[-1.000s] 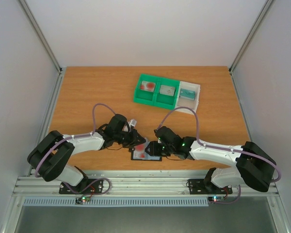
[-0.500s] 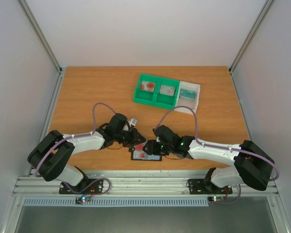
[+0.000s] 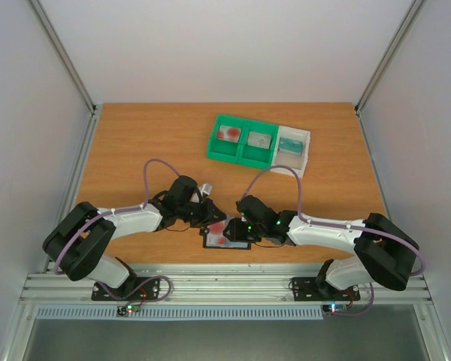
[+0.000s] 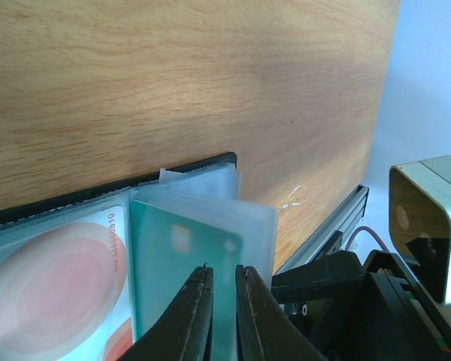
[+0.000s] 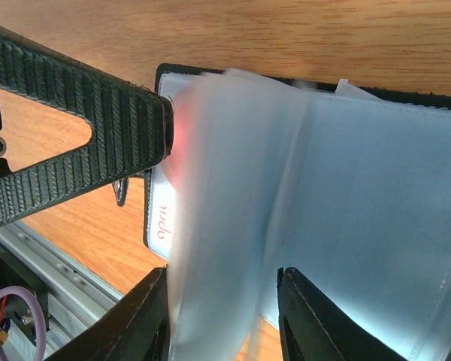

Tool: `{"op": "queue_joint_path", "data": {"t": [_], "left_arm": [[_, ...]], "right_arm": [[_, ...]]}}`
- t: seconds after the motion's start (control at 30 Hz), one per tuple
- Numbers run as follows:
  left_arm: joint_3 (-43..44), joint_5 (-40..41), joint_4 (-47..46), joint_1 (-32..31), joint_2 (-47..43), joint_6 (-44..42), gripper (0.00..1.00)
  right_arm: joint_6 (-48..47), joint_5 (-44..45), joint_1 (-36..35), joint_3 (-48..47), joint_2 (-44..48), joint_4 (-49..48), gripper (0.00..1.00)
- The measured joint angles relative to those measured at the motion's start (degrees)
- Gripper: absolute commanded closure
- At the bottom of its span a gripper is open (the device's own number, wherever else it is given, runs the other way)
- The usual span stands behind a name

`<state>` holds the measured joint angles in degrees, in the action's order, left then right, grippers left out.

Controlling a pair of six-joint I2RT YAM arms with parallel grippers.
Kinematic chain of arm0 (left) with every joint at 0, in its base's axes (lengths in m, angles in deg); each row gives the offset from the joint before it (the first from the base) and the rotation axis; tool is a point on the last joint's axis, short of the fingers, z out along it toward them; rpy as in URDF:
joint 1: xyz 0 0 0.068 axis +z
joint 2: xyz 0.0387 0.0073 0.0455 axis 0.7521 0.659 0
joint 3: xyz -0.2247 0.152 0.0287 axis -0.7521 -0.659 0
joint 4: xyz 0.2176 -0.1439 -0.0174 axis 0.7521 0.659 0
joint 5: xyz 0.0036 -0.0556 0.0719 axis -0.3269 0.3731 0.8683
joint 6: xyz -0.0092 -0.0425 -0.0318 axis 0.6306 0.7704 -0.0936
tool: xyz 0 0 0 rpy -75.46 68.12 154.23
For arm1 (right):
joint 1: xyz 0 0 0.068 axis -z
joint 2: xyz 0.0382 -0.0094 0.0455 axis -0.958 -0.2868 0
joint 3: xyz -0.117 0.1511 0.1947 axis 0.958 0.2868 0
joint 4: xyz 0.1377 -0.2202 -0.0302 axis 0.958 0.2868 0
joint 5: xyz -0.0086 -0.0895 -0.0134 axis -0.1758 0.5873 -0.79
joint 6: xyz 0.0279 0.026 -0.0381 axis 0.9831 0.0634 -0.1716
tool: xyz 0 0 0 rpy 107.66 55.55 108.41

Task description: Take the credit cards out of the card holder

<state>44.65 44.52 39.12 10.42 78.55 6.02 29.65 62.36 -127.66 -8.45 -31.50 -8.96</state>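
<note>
The left pincer [image 4: 224, 274] has its jaws nearly together, clamped on a clear sleeve [image 4: 255, 226] of the open wallet [image 4: 135, 183]. A teal card [image 4: 177, 263] sits inside that sleeve and runs down between the two fingertips. Just to one side of this pincer, in the neighbouring pocket, lies a white card with red marks [image 4: 60, 271], still in the wallet. The wallet's black edge lies just ahead of the fingertips, flat on the worktop [image 3: 135, 143].

The right pincer [image 5: 223, 282] has its jaws apart. A translucent sleeve leaf [image 5: 218, 188] stands up between them, and whether either finger presses on it cannot be told. Ahead of this pincer and to its side, a ribbed finger [image 5: 75, 128] of the left pincer touches the same bundle of leaves, where a red blur shows through the plastic.

From above, the two pincers meet tip to tip over the wallet, which lies under them near the worktop's near edge. Well beyond both pincers sit a green tray [image 3: 213, 143] and, touching it, a white tray [image 3: 307, 150]. Each holds cards already out of the wallet: a red-marked card [image 3: 228, 134], a grey card [image 3: 259, 139] and a second teal one [image 3: 289, 144].
</note>
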Motion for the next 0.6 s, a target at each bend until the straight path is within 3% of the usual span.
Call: {"op": "queue_joint_path", "data": {"t": [0.27,0.6], "left_arm": [[0.0,0.87,1.33,0.0,0.0,-0.83,0.88],[0.0,2.23,3.32,0.0,0.0,-2.38,0.87]], "right_arm": [[-0.09,0.22,0.0,0.0,0.35,1.27,0.61],[-0.74,0.44,0.0,0.0,2.67,3.15,0.79]]}}
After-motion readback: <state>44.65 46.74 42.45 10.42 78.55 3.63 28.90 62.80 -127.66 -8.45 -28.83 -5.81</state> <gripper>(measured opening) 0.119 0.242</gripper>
